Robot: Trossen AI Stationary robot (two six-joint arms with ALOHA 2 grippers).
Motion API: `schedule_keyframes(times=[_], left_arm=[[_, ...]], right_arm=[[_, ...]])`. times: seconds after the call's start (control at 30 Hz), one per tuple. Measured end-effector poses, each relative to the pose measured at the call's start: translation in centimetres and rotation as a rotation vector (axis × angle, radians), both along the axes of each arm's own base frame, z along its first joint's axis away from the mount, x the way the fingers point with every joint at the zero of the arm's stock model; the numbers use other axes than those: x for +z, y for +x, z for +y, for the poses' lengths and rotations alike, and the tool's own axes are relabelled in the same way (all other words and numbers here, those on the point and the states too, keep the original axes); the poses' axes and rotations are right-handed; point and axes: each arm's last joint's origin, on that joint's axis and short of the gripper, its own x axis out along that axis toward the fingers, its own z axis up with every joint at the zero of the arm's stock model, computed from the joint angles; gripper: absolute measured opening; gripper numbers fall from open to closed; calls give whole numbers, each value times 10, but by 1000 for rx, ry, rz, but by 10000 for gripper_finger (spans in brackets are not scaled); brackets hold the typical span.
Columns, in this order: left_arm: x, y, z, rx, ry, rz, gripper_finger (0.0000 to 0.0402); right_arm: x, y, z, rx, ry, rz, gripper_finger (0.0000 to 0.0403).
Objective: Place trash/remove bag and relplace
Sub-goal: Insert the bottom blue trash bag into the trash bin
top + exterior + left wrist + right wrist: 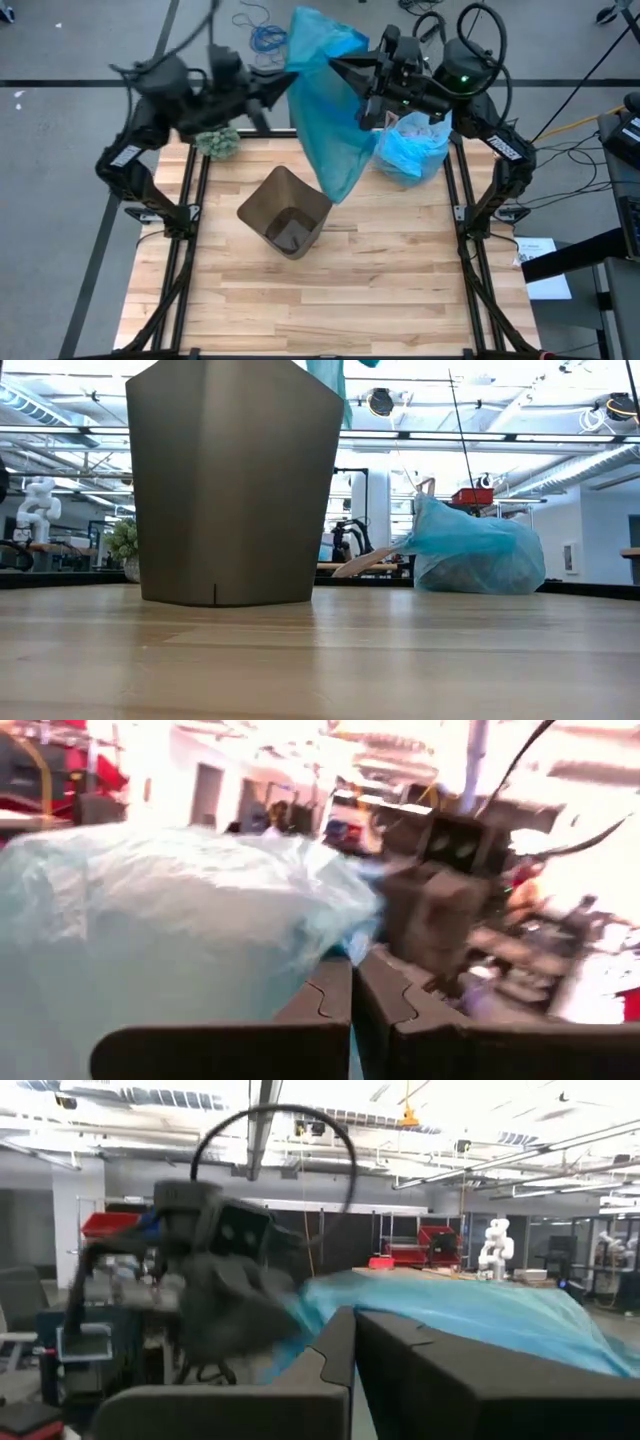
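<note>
A darker teal plastic bag (325, 110) hangs in the air over the table's far edge, stretched between my two grippers. My left gripper (283, 88) comes at it from the left and my right gripper (338, 66) from the right, and both are shut on it. Its lower tip (326, 385) dangles just to the right of the open grey-brown bin (285, 212), which stands upright at mid-table. The light sky-blue bag (410, 150) sits bulging on the table's far right. The trash is hidden from view. My left gripper pinches the teal bag's upper edge (349, 945) on its left side between its two shut fingers. The fingers lie about level, coming from the table's left. The bag (170, 940) billows beside them and hangs clear of the table. My right gripper pinches the teal bag's upper part (352, 1312) on its right side between its two shut fingers. The fingers are about level and come from the table's right. The plastic (480, 1315) spreads past them and hangs below, clear of the table.
A green fuzzy plant (217, 142) stands at the table's far left, under the left arm. Black frame rails (190, 200) run along the left side and also along the right side (462, 200). Bare wood lies in front of the bin.
</note>
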Motion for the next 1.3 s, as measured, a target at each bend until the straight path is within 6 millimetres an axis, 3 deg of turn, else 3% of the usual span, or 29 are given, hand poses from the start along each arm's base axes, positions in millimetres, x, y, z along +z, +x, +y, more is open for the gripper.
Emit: schedule_keyframes(times=[0.23, 0.4, 0.63, 1.03, 1.17, 1.3], left_arm=[[14, -31, -14, -89, -39, -80, 1], [17, -35, -23, -193, -79, -114, 1], [15, -31, -37, -337, -139, -118, 0], [18, -38, -48, -409, -128, -131, 0], [18, -41, -48, -408, -129, -119, 0], [17, -42, -48, -407, -130, -108, 0]], right_arm=[[6, -20, 4, -5, -30, 26, 50], [2, -22, 7, 205, -74, 93, 74], [-17, 12, 7, 341, -218, 155, 7], [-38, 77, 30, 394, -327, 6, 0], [-39, 84, 44, 393, -364, -36, 0], [-28, 77, 46, 322, -395, -118, 0]])
